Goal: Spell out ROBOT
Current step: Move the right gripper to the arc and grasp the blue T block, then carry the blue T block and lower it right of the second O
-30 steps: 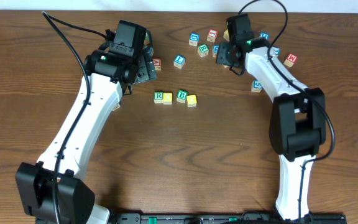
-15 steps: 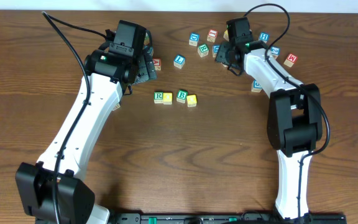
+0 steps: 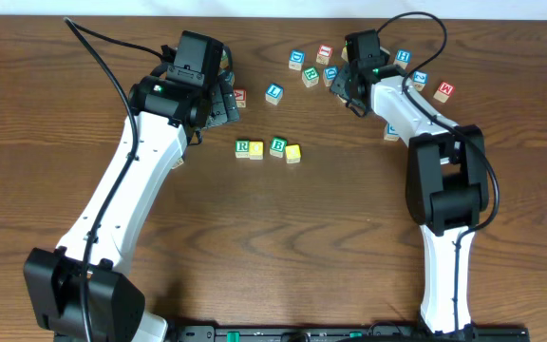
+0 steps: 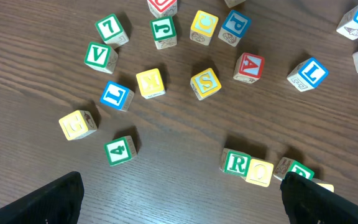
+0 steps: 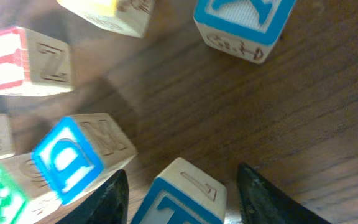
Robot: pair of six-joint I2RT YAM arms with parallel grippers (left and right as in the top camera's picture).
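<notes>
A row of letter blocks lies mid-table: green R (image 3: pixel 243 147), yellow O (image 3: pixel 256 149), green B (image 3: pixel 278 146) and a yellow block (image 3: pixel 293 153). In the left wrist view the R (image 4: pixel 235 163) and O (image 4: pixel 260 172) show, and the B (image 4: pixel 298 168) is partly hidden by a finger. My left gripper (image 3: pixel 221 100) (image 4: pixel 185 202) is open and empty, above and left of the row. My right gripper (image 3: pixel 343 78) (image 5: pixel 182 173) is open, low at the far block cluster. Its fingers straddle a blue-faced block (image 5: pixel 185 196) with gaps on both sides.
Several loose letter blocks lie at the back: a blue D block (image 5: pixel 67 158), a red I block (image 5: pixel 17 62) and a blue block (image 5: pixel 244 22) near the right fingers. Several more lie under the left wrist, such as a yellow S (image 4: pixel 205 83) and red A (image 4: pixel 248 67).
My right gripper has lowered and tilted into the block cluster. The left arm and the row of blocks have not moved.
</notes>
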